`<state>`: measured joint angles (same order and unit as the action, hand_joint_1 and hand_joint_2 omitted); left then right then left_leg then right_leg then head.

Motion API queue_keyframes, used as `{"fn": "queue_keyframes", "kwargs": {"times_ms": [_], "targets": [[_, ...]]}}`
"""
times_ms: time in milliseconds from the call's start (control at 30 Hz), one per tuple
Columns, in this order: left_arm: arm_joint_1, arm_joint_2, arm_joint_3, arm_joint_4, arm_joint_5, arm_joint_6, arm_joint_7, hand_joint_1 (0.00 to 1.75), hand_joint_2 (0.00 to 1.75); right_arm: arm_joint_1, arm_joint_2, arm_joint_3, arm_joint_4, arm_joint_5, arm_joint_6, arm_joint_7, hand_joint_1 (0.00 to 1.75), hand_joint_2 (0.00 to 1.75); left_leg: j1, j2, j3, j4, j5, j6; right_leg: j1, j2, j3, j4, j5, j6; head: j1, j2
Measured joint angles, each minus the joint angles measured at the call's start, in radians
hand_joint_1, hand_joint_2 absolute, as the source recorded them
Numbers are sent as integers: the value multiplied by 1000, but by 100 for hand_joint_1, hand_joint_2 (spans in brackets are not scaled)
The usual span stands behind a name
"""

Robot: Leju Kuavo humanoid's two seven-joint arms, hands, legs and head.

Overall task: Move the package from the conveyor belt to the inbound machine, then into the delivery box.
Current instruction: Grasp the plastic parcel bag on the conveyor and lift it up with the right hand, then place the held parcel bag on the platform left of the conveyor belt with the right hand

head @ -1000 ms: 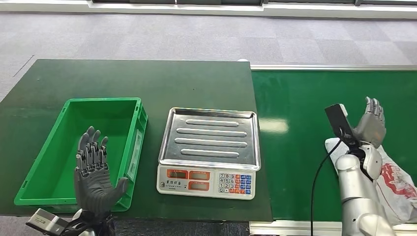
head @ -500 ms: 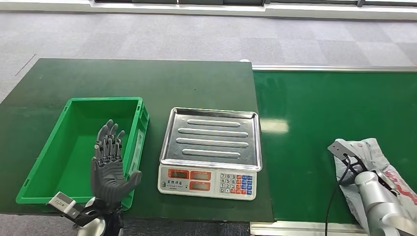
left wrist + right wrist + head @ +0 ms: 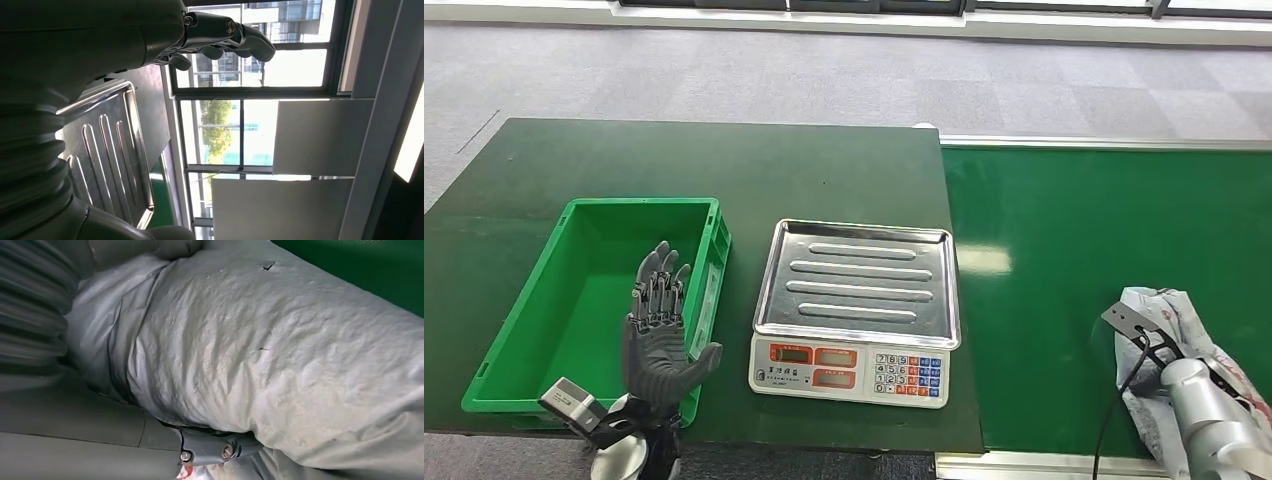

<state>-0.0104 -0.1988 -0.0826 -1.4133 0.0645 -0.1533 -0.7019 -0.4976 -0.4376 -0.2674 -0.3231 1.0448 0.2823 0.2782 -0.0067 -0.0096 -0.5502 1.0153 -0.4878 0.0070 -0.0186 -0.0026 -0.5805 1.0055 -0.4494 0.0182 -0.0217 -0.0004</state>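
Nearest the robot, the left hand [image 3: 659, 340] is hovering with fingers spread and nothing in it, just beside the scale [image 3: 854, 310] on its crate side, over the near corner of the green crate [image 3: 524, 310]. On the scale's other side, well apart from it, the package [image 3: 1184, 320] is lying on the green conveyor belt [image 3: 1064, 250], a crumpled white plastic mailer with red print. The right hand [image 3: 210, 450] is pressing against it; whether the fingers are closing on it cannot be told.

The bag is looking soft, light and slick, so it is likely to sag and slide; gathering a thick fold across its middle seems safer than pinching an edge.

The right wrist view is giving the wrinkled, slightly torn skin of the bag up close, which the head view is missing. The left wrist view is catching the scale's ribbed steel tray and, farther off, windows.
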Motion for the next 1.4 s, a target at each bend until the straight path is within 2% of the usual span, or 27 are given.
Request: {"fn": "queue_keyframes", "kwargs": {"times_ms": [433,567,667,800,867,967,1067,1200,1300,1400], "targets": [[11,-6,0,2,3,-12,1,0,175,27,-2,-76,0,-16,-161,-30,175,175,3,-1,4,0,-2,3,2,-1,10,-6,0,1,0,0],[23,-8,0,-6,6,-11,1,0,175,25,7,-110,-5,-32,-259,-95,175,175,2,-3,2,0,-2,3,2,-3,10,-6,1,2,0,0],[38,-8,1,-23,10,-3,0,0,175,22,27,-143,-23,-82,-374,-218,175,175,1,-2,-6,0,-2,3,0,-2,8,-6,1,2,0,0],[56,-14,2,-53,14,14,-1,0,175,-12,102,-187,-136,-214,-620,-535,175,175,0,5,-12,0,-1,3,-1,5,-1,-2,2,3,0,0],[56,-21,2,-59,16,19,-1,0,175,-35,157,-192,-242,-292,-689,-652,175,175,0,6,-8,0,0,1,-1,6,-3,-1,3,3,0,0],[46,-26,0,-58,16,26,-1,0,175,-59,242,-165,-412,-372,-703,-741,175,175,1,5,-5,-1,3,-1,0,5,-4,1,3,2,0,0],[24,-28,-2,-54,15,28,-1,0,175,-89,318,-72,-541,-409,-683,-777,175,175,1,7,-6,-2,3,-2,0,7,-7,3,4,1,0,0],[-4,-28,-4,-48,15,26,-1,0,175,-140,393,94,-621,-410,-611,-766,175,175,1,12,-5,-2,4,-4,1,11,-10,4,5,-2,0,0],[-10,-28,-5,-45,14,23,-1,0,175,-157,424,164,-646,-414,-592,-761,175,175,1,5,-7,-2,7,-5,1,5,-10,4,5,-3,0,0],[-19,-27,-5,-38,11,8,-1,0,175,-190,446,230,-639,-383,-454,-737,175,175,1,4,-13,-2,8,-6,0,5,-12,5,7,-4,0,0]]}}
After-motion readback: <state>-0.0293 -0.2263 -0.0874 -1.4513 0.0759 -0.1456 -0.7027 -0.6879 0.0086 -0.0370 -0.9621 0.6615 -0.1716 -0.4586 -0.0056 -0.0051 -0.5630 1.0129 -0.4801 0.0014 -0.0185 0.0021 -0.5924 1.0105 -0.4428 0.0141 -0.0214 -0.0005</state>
